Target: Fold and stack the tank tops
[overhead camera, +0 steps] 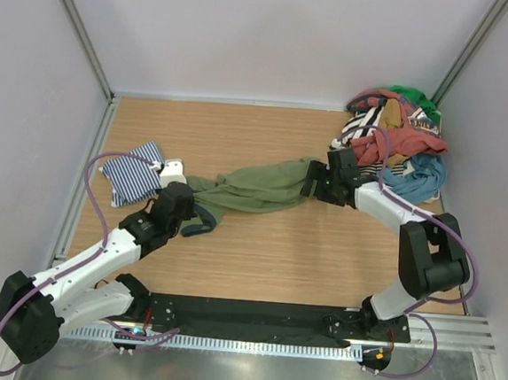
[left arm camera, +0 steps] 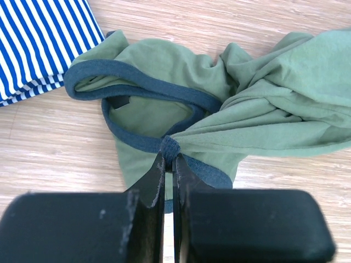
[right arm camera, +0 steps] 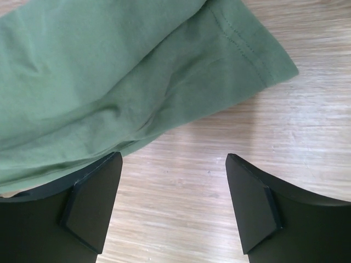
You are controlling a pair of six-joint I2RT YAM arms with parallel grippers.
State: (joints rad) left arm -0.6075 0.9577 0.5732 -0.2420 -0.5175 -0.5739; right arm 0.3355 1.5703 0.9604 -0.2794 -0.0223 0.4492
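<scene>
The olive green tank top (overhead camera: 259,186) lies stretched and twisted across the middle of the table. My left gripper (left arm camera: 170,157) is shut on its dark navy trim (left arm camera: 143,82), bunched near the neckline; from above this gripper (overhead camera: 190,204) sits at the top's left end. My right gripper (right arm camera: 173,160) stands open just off the top's hem (right arm camera: 241,49), with bare wood between its fingers and green cloth lapping its left finger (right arm camera: 93,192). From above it (overhead camera: 314,179) is at the top's right end. The striped tank top (overhead camera: 134,172) lies folded at the left, its corner (left arm camera: 44,44) beside the green one.
A heap of mixed clothes (overhead camera: 399,136) fills the back right corner, close behind the right arm. White walls enclose the table on three sides, with a metal rail (overhead camera: 84,175) along the left edge. Bare wood (overhead camera: 293,256) lies in front of the green top.
</scene>
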